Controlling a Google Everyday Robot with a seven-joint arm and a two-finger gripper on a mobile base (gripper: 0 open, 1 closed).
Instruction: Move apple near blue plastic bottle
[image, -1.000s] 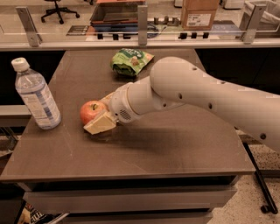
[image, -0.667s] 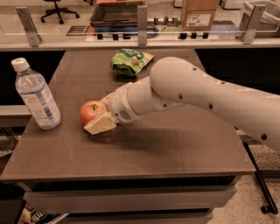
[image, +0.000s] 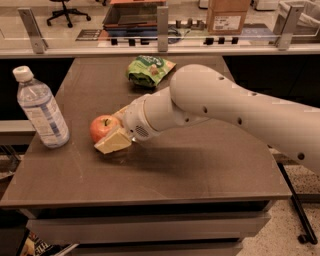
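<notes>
Apple (image: 101, 126) sits right by the gripper's (image: 110, 131) opening jaws, not clamped (bottle (image: 42, 114) near, beyond their tips).

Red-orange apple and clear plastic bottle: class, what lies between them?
Camera view: only bare brown tabletop separates red-orange apple and clear plastic bottle; gripper sits on the apple's other side.

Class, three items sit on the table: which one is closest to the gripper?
The apple: it sits right at the gripper, while the blue plastic bottle and green snack bag are farther off.
</notes>
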